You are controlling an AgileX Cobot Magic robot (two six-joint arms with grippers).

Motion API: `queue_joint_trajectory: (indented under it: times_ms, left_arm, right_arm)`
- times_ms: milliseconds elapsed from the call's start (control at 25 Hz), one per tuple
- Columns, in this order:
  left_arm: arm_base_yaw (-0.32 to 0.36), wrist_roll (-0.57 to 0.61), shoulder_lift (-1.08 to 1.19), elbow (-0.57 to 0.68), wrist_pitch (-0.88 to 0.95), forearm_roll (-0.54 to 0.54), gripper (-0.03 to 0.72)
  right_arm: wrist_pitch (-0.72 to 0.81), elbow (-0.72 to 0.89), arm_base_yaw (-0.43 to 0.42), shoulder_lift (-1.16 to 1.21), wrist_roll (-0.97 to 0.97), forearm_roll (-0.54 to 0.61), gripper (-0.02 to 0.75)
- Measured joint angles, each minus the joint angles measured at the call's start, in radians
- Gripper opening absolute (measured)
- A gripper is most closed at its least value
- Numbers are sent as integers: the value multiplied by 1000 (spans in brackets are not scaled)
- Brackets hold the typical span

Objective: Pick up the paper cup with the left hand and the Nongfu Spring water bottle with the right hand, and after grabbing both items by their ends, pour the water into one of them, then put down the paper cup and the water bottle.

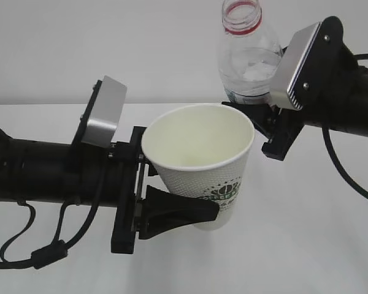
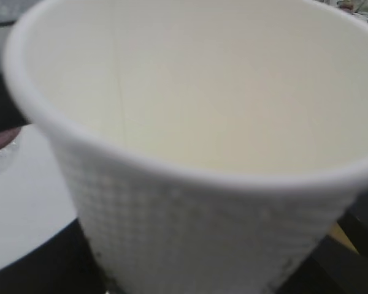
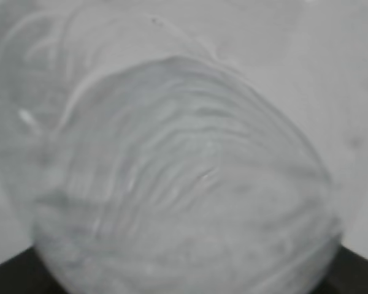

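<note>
The white paper cup (image 1: 216,181) with a green logo is held upright above the table, and my left gripper (image 1: 190,197) is shut on its lower part. One black finger (image 1: 179,211) crosses the front of the cup; the other is hidden behind it. In the left wrist view the cup (image 2: 202,122) fills the frame, its inside faintly yellowish low down. Right behind the cup the clear Nongfu Spring water bottle (image 1: 248,58) stands upright and uncapped with a red neck ring. My right gripper (image 1: 261,125) is shut on its lower body. The bottle's ribbed wall (image 3: 184,202) fills the right wrist view.
A white table (image 1: 331,245) lies under both arms, with a plain white wall behind. Black cables (image 1: 24,245) loop below the left arm, and another cable (image 1: 343,171) hangs from the right arm. Both arms hold their objects close together at the middle.
</note>
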Motion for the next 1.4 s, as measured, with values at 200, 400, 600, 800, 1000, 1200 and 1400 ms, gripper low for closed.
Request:
queue_joint_trajectory:
  times_ms: [200, 400, 600, 800, 1000, 1200, 1400]
  left_arm:
    - [0, -4, 0, 0, 0, 19, 504]
    - [0, -24, 0, 0, 7, 24, 504]
    - [0, -28, 0, 0, 31, 24, 504]
    - [0, -30, 0, 0, 42, 26, 504]
    - [0, -30, 0, 0, 42, 26, 503]
    - [0, -30, 0, 0, 42, 26, 503]
    - [0, -30, 0, 0, 45, 28, 503]
  right_arm:
    - [0, -36, 0, 0, -4, -10, 494]
    - [0, -54, 0, 0, -11, -41, 494]
    - [6, -56, 0, 0, -28, -52, 494]
    - [10, -56, 0, 0, -40, -58, 494]
    - [21, -56, 0, 0, -63, -60, 494]
    - [22, -56, 0, 0, -75, -61, 494]
    - [25, -56, 0, 0, -98, -61, 494]
